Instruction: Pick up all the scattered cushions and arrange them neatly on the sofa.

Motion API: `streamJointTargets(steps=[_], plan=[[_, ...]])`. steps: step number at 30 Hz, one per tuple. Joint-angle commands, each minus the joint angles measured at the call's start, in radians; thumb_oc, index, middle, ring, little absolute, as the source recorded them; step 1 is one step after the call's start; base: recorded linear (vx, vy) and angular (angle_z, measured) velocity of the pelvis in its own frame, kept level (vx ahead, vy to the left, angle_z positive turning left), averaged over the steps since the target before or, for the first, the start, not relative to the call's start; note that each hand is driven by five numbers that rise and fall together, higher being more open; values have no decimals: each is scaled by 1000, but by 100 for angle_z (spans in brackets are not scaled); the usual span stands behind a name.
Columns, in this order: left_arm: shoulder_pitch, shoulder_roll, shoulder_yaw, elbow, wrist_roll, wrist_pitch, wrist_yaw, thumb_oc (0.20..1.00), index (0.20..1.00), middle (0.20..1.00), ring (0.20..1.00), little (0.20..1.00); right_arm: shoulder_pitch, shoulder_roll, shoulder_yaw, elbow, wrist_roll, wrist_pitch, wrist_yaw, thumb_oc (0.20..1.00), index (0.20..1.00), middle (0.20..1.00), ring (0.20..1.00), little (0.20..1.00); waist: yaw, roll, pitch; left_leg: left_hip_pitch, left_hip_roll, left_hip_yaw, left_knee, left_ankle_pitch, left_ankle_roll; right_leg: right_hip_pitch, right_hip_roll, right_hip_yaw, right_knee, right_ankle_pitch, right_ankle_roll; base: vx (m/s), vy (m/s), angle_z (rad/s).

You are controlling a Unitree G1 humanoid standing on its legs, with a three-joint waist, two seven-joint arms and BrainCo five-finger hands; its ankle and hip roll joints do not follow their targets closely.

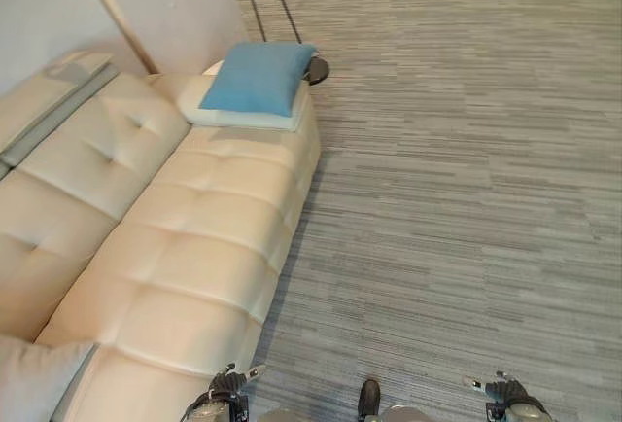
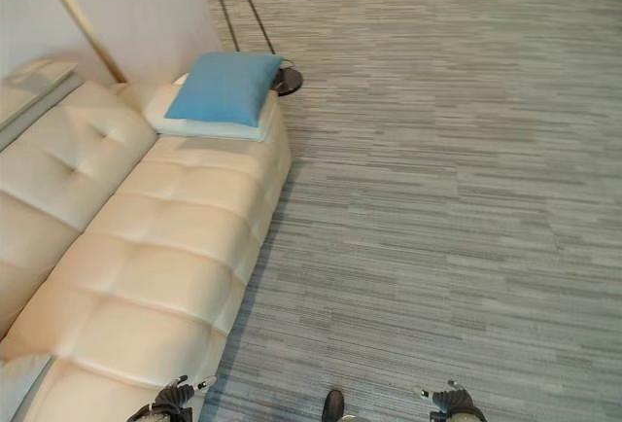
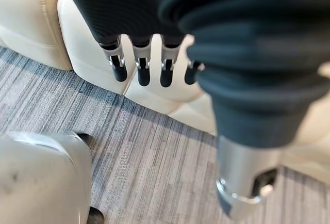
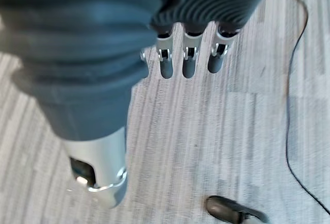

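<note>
Both hands, left hand (image 3: 154, 33) by the sofa (image 1: 194, 247) and right hand (image 4: 196, 22), hang low, fingers released and holding nothing.

The right hand (image 4: 185, 61) hangs over grey striped carpet (image 4: 180, 146) — fingers straight (holding nothing).

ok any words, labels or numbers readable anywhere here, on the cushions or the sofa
None: no text, label, number or sign can be read in any view.
The blue cushion, the pale cushion under it and the cream sofa are plain.
The grey carpet carries only its stripe pattern.
The left hand and right hand show no markings.
</note>
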Motion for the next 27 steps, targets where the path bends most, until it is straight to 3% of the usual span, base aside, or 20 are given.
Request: streamJointTargets(steps=[1,3,8,9,10,12,13,14,15,16,17,18,19,20,21,22,24,25,26,27], plan=[[-28,33,1,24,-1,-25,17,1000,1000,1000,1000,1000,-23,-19,-14,1,1,-17,-11,1000,1000,1000,1000,1000,50,2,39,-33,-129,-136,-246,95,98,30,-40,107,27,-144,126,305,-26,-33],[-34,28,-4,42,-8,-25,25,1000,1000,1000,1000,1000,-37,-21,-6,2,4,-23,-17,1000,1000,1000,1000,1000,58,16,53,-83,-137,-206,-358,149,73,44,-18,132,33,-159,119,273,-12,-60],[-35,34,12,77,-8,-24,41,1000,1000,1000,1000,1000,-57,-14,-7,15,14,-27,-25,1000,1000,1000,1000,1000,74,17,50,-133,-139,-172,-358,179,54,113,1,194,16,-185,127,469,113,-55],[-16,35,31,88,-27,-27,47,1000,1000,1000,1000,1000,-50,0,2,20,-1,-29,-13,1000,1000,1000,1000,1000,90,4,14,-98,-150,-186,-358,214,95,160,-26,222,41,-228,145,831,248,-86],[-15,38,38,88,-34,-28,51,1000,1000,1000,1000,1000,-49,7,0,20,2,-31,-13,1000,1000,1000,1000,1000,96,-13,1,-85,-157,-186,-356,207,111,158,-45,228,85,-239,153,984,279,-95],[-18,44,38,102,-30,-26,48,1000,1000,1000,1000,1000,-43,13,0,21,5,-32,-9,1000,1000,1000,1000,1000,97,-26,-6,-75,-159,-177,-344,195,120,141,-57,234,139,-241,164,340,85,-43],[-20,50,35,98,-19,-27,50,1000,1000,1000,1000,1000,-44,16,-7,24,15,-34,-8,1000,1000,1000,1000,1000,98,-36,-12,-65,-162,-167,-331,177,134,112,-68,236,212,-226,177,427,145,-31],[-22,66,29,91,6,-23,55,1000,1000,1000,1000,1000,-38,27,-8,24,23,-36,3,1000,1000,1000,1000,1000,93,-51,-5,-29,-173,-148,-327,135,163,23,-97,227,433,-122,219,425,145,-16],[-22,66,29,91,6,-23,55,1000,1000,1000,1000,1000,-38,27,-8,24,23,-36,3,1000,1000,1000,1000,1000,94,-52,-6,-32,-174,-146,-325,135,163,18,-99,230,440,-126,219,458,207,-47],[-32,76,20,78,12,-22,59,1000,1000,1000,1000,1000,-41,28,-9,14,26,-35,5,1000,1000,1000,1000,1000,83,-51,25,14,-183,-122,-324,102,187,-86,-135,211,637,12,247,190,111,-51],[-32,76,20,78,12,-22,59,1000,1000,1000,1000,1000,-41,28,-9,14,26,-35,5,1000,1000,1000,1000,1000,84,-53,26,14,-184,-120,-323,102,188,-88,-137,213,640,10,248,419,263,-53],[-41,75,10,74,17,-18,61,1000,1000,1000,1000,1000,-41,30,-21,12,34,-33,-4,1000,1000,1000,1000,1000,75,-31,55,65,-183,-101,-314,65,212,-145,-188,167,762,38,225,226,153,-11],[-41,75,10,74,17,-18,61,1000,1000,1000,1000,1000,-41,30,-21,11,34,-33,-4,1000,1000,1000,1000,1000,76,-33,56,65,-186,-100,-314,65,212,-148,-191,169,767,35,225,452,229,-12],[-55,72,6,72,11,-23,63,1000,1000,1000,1000,1000,-38,30,-25,11,37,-34,-5,1000,1000,1000,1000,1000,76,-10,77,117,-165,-78,-324,41,214,-228,-188,128,722,-55,194,222,75,-9],[-55,71,6,73,11,-23,63,1000,1000,1000,1000,1000,-38,30,-25,11,37,-34,-5,1000,1000,1000,1000,1000,76,-9,76,116,-164,-78,-324,41,214,-228,-188,128,721,-55,193,424,83,-24],[-69,65,4,76,7,-25,61,1000,1000,1000,1000,1000,-37,31,-33,19,46,-34,-8,1000,1000,1000,1000,1000,75,5,94,155,-147,-62,-322,18,206,-264,-169,91,585,-104,187,329,-17,-23],[-81,56,5,89,15,-27,56,1000,1000,1000,1000,1000,-32,39,-42,35,51,-33,-11,1000,1000,1000,1000,1000,68,9,106,205,-136,-41,-338,-3,184,-275,-125,85,263,-58,214,368,-75,-36],[-81,56,5,89,15,-27,56,1000,1000,1000,1000,1000,-32,39,-42,35,51,-33,-11,1000,1000,1000,1000,1000,70,11,106,206,-134,-40,-338,-3,183,-269,-121,85,251,-51,213,447,-160,-51],[-95,58,6,98,30,-27,51,1000,1000,1000,1000,1000,-28,44,-57,49,56,-30,-14,1000,1000,1000,1000,1000,58,0,102,248,-135,-44,-357,-21,164,-265,-86,136,36,15,249,307,-104,-39],[-95,58,6,98,30,-27,51,1000,1000,1000,1000,1000,-28,44,-57,50,56,-30,-14,1000,1000,1000,1000,1000,59,-1,102,247,-136,-42,-357,-20,165,-262,-85,137,29,20,248,616,-209,-30]])
